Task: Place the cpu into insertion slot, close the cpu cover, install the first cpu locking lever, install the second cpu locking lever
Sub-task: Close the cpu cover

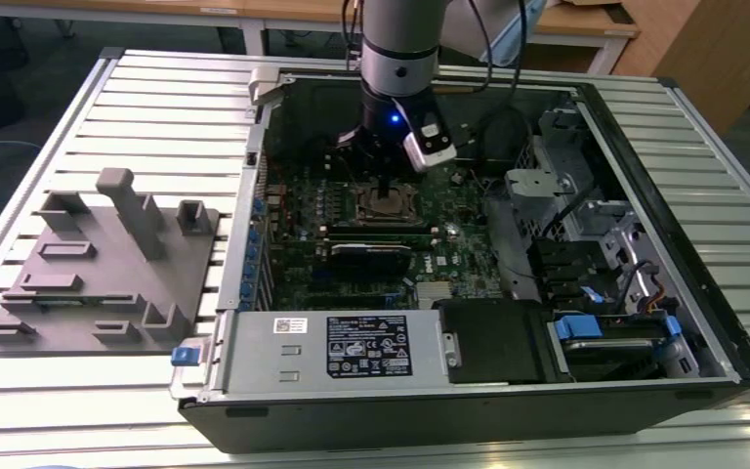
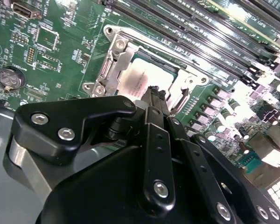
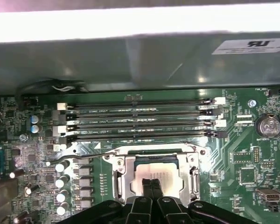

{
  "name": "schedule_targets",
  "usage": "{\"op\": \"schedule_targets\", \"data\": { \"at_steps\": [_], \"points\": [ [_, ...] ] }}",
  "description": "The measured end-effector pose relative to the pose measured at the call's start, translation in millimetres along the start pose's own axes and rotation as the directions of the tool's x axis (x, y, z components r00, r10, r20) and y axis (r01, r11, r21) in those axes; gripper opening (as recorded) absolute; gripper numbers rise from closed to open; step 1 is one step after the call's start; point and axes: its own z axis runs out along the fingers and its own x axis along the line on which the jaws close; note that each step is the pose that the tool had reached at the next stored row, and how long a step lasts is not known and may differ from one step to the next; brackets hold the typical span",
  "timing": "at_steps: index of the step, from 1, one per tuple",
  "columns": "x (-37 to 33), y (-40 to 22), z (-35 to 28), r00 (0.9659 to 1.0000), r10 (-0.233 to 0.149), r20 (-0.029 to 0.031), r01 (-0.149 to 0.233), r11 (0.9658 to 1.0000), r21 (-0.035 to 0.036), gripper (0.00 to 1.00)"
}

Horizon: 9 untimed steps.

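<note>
- First wrist view: the cpu (image 3: 164,173) lies flat in the insertion slot (image 3: 156,160), with the metal cpu cover (image 3: 193,176) framing it.
- The gripper (image 3: 152,183) has its fingers (image 3: 147,189) pinched together with nothing between them, tips on or just above the chip.
- Risk imo: pushing down off-centre probably tilts the chip and bends contacts.
- A sideways slip likely scrapes the memory slots (image 3: 140,121) near it.

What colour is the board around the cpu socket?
The board is green, clearest in the first wrist view.

One cpu (image 3: 169,168), more than four memory slots (image 3: 140,123), one coin battery (image 3: 269,125), one grey fixture (image 1: 102,278)
</note>
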Motion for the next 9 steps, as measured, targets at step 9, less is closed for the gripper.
{"op": "schedule_targets", "data": {
  "at_steps": [9],
  "points": [
    [-5.2,0.6,0.1,1.0000,0.001,0.0000,-0.001,1.0000,0.0002,0.11]
  ]
}}
